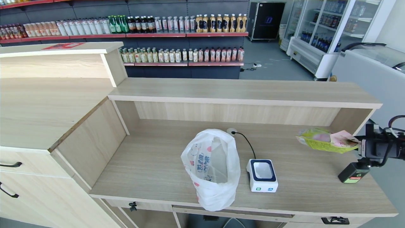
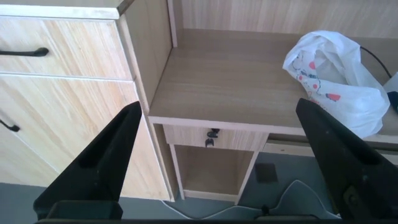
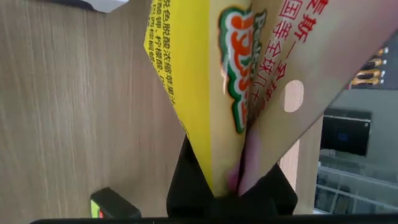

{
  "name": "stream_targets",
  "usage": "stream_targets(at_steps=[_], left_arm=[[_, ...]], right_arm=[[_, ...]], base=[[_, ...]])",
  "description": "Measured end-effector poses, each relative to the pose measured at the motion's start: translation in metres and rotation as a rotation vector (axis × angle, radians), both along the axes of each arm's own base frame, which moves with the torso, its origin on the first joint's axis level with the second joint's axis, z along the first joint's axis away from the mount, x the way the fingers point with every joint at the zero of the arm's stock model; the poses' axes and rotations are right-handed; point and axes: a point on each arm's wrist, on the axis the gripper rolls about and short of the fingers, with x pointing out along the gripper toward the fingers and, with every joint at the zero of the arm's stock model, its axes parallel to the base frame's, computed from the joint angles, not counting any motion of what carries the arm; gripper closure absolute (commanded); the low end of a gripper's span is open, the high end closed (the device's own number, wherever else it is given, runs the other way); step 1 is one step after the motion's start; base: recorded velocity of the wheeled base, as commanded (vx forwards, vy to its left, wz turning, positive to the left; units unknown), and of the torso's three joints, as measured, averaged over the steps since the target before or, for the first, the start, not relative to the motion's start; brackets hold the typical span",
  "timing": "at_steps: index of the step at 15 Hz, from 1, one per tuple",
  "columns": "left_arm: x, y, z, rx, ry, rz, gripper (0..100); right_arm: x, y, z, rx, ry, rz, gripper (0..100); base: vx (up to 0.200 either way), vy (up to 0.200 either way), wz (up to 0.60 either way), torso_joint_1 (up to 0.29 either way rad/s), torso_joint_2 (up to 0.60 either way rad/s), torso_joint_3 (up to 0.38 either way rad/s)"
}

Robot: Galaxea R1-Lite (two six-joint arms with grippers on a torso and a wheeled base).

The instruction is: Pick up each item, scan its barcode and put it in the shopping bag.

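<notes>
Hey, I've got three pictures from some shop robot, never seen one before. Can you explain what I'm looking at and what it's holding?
This is a two-armed robot at a shop checkout; each arm ends in a gripper. The wide picture comes from a camera on its head, looking down at the wooden counter. On it stand a white shopping bag, mouth open, and beside it a small barcode scanner. The other two pictures come from cameras on the wrists. The left gripper is open and empty, low in front of the counter. The right gripper pinches a yellow-green packet, held in the air over the counter's right end.
</notes>
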Motion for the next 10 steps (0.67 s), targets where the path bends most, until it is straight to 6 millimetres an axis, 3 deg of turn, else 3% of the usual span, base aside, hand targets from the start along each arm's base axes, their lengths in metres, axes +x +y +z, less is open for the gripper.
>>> stream_targets(at_steps=[2, 5, 10], left_arm=[[0.000, 0.000, 0.000, 0.000, 0.000, 0.001, 0], [0.000, 0.000, 0.000, 0.000, 0.000, 0.001, 0], [0.000, 0.000, 0.000, 0.000, 0.000, 0.001, 0]], right_arm=[[0.007, 0.006, -0.005, -0.015, -0.048, 0.097, 100], [0.020, 0.015, -0.018, -0.032, -0.113, 0.235, 100], [0.028, 0.012, -0.055, -0.088, -0.091, 0.299, 100]], base=[[0.000, 0.000, 0.60, 0.010, 0.00, 0.002], [0.000, 0.000, 0.00, 0.000, 0.00, 0.000], [0.000, 0.000, 0.00, 0.000, 0.00, 0.000]])
